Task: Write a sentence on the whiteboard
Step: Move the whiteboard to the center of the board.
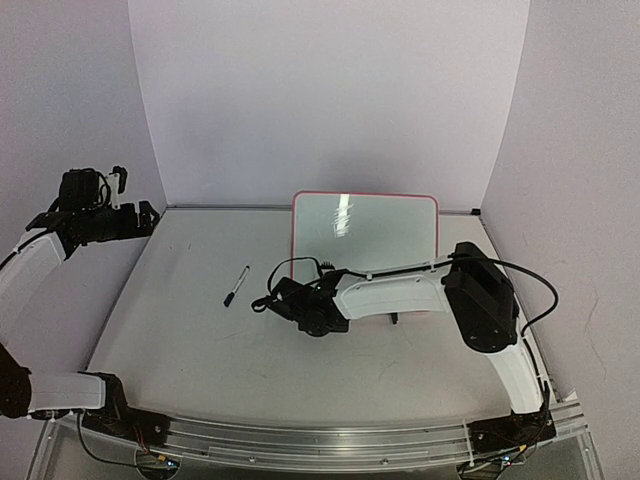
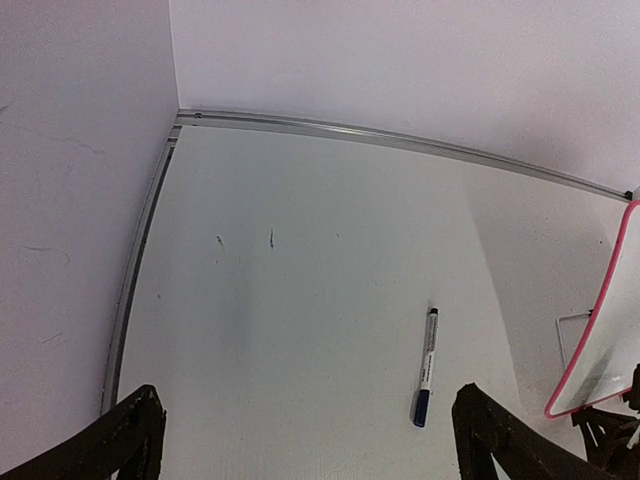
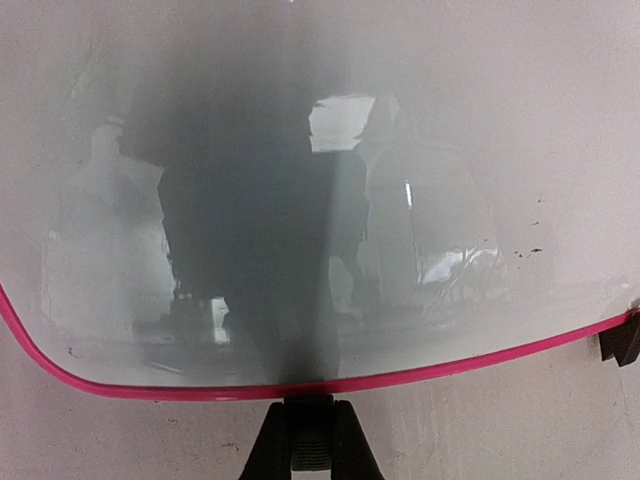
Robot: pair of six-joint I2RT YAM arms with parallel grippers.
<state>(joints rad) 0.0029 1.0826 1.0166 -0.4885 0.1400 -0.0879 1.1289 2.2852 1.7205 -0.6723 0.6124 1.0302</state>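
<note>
The whiteboard [image 1: 365, 230], white with a pink rim, stands at the back middle of the table. No sentence shows on its face [image 3: 330, 180], only reflections and a few dark specks. My right gripper [image 1: 303, 302] is at the board's lower left; in the right wrist view it [image 3: 310, 440] is shut on a black clip foot under the pink bottom rim [image 3: 450, 370]. A second black foot [image 3: 620, 340] shows at the right. A marker with a blue cap [image 1: 236, 285] lies flat on the table, left of the board. My left gripper [image 1: 130, 212] hangs open and empty at the far left, with the marker [image 2: 425, 367] ahead and to its right.
White walls close the table at the back and sides, with a metal rail [image 2: 400, 138] along the back edge. The right arm [image 1: 400, 290] lies across the front of the board. A black cable [image 1: 530, 290] loops beside the right arm's elbow.
</note>
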